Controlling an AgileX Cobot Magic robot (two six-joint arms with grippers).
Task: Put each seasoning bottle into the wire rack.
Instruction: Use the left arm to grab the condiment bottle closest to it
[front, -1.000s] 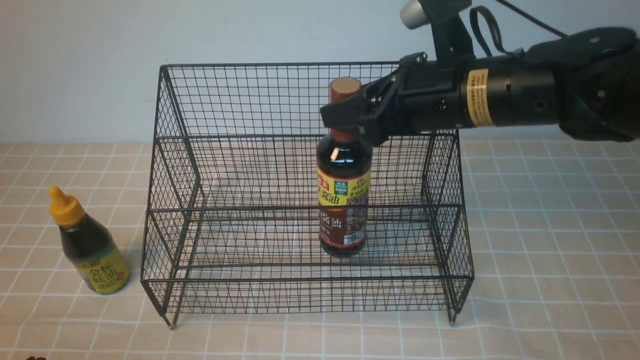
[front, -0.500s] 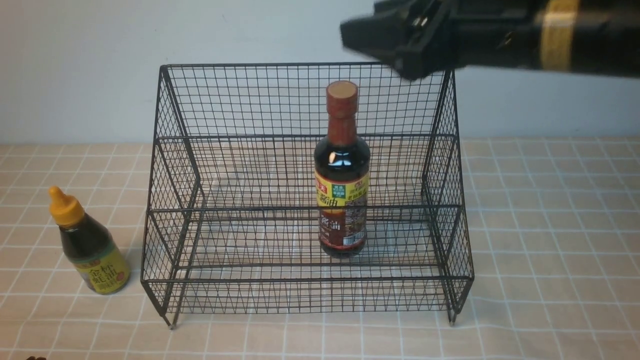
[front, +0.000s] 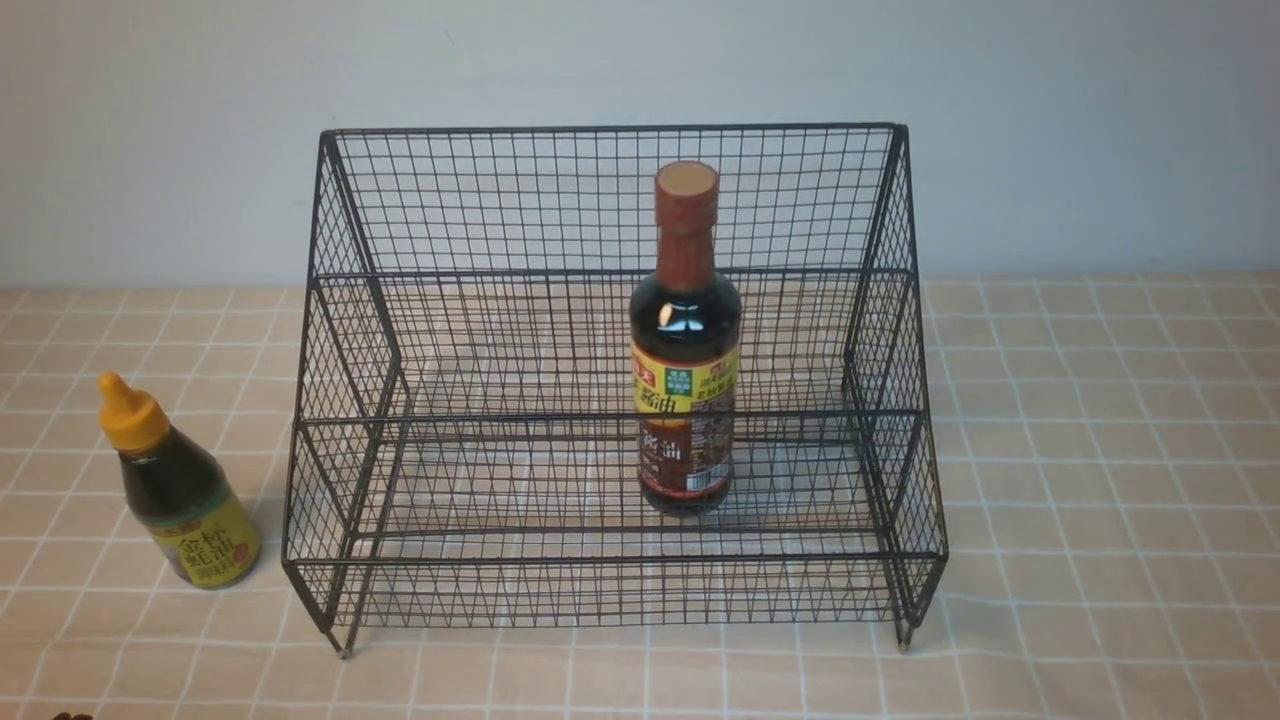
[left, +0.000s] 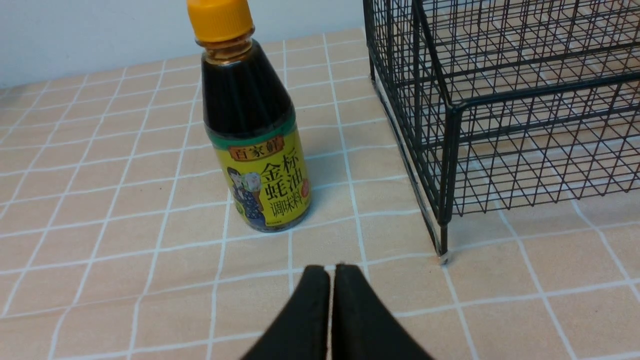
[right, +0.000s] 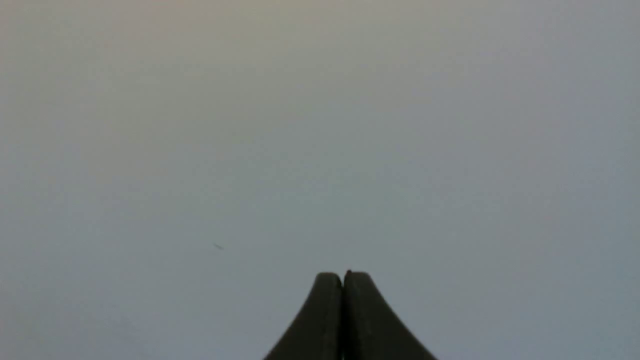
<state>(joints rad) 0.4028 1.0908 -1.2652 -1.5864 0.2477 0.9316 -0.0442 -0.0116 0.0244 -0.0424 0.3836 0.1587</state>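
Observation:
The tall bottle (front: 686, 340), brown cap and yellow-and-red label, stands upright in the lower tier of the black wire rack (front: 610, 200), right of centre. The short bottle (front: 178, 485) with orange-yellow cap stands on the table left of the rack; it also shows in the left wrist view (left: 252, 125) beside the rack's corner (left: 450, 150). My left gripper (left: 330, 270) is shut and empty, low over the table short of the short bottle. My right gripper (right: 343, 275) is shut and empty, facing only blank wall. Neither gripper shows in the front view.
The table carries a beige cloth with a white grid (front: 1100, 450). A plain pale wall (front: 150, 130) rises behind the rack. The rack's foot (left: 442, 250) stands close to my left gripper.
My right gripper let go of the tall bottle's neck, rose up and to the right, and left the front view. The tall bottle stays upright in the rack. The short bottle has not moved.

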